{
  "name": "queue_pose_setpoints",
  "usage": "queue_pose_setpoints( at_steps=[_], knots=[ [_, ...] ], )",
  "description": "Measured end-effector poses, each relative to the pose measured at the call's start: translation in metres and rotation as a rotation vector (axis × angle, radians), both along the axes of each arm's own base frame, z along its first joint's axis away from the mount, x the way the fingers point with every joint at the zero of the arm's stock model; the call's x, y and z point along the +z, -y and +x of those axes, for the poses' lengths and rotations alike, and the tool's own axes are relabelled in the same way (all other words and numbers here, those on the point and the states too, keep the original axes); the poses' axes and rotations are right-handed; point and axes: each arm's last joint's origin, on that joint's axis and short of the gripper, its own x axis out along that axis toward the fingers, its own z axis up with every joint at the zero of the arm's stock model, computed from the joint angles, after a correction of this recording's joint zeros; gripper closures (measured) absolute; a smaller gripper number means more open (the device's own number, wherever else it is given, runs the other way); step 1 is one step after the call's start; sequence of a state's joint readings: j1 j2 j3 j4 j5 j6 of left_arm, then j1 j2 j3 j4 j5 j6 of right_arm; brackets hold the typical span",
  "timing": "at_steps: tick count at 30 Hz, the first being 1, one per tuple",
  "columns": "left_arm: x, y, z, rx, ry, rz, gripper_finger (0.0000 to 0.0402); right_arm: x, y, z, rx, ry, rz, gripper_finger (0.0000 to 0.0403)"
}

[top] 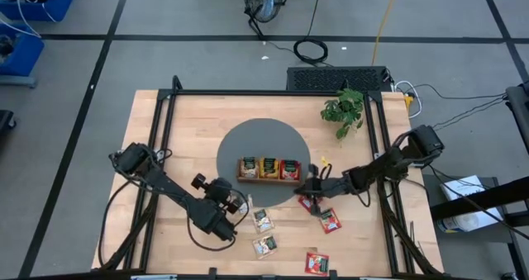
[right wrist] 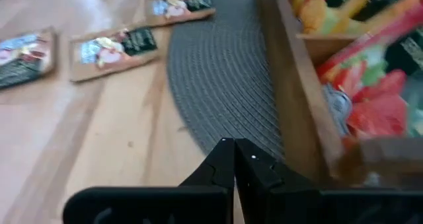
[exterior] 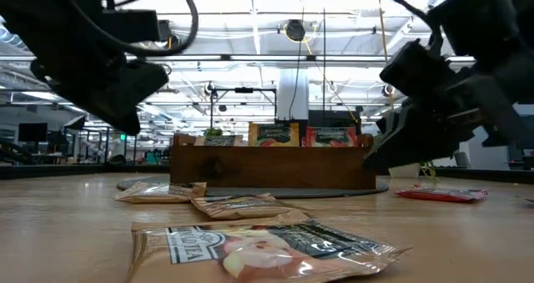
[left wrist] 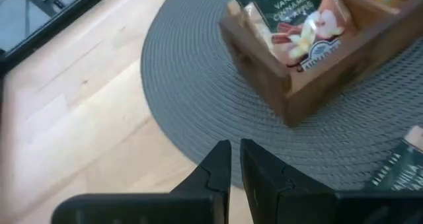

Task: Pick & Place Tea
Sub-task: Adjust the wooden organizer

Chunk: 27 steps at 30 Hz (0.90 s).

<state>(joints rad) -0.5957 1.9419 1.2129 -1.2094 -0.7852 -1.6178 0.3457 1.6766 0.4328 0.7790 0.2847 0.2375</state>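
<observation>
A wooden three-compartment tray [top: 269,168] stands on a round grey mat [top: 248,140], with beige, orange and red tea packets upright in it. Loose packets lie flat on the table: three beige [top: 263,220] [top: 264,245] and three red [top: 329,220] [top: 316,263] [top: 307,201]. My left gripper [top: 241,202] is slightly open and empty over the mat's near edge, left of the tray; it shows in the left wrist view [left wrist: 235,166]. My right gripper [top: 312,186] is shut and empty by the tray's right end; it shows in the right wrist view [right wrist: 234,159].
A small green plant [top: 344,111] stands at the far right of the table. Black frame rails [top: 165,123] run along the table's left, right and far sides. Bare wood lies at the near left [top: 157,239].
</observation>
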Motion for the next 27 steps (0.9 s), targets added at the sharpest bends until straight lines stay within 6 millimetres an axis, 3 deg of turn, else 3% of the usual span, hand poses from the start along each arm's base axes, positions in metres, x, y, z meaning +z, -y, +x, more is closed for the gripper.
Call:
queue_pose_setpoints(
  at_steps=[7, 27],
  knots=[
    [-0.013, -0.004, 0.008, -0.074, -0.035, -0.074, 0.036, -0.002, 0.007, 0.001, -0.073, -0.006, -0.022, 0.0403],
    [-0.015, -0.005, 0.015, -0.106, -0.037, -0.102, 0.036, -0.001, 0.014, 0.003, -0.192, 0.018, -0.013, 0.0403]
  ],
)
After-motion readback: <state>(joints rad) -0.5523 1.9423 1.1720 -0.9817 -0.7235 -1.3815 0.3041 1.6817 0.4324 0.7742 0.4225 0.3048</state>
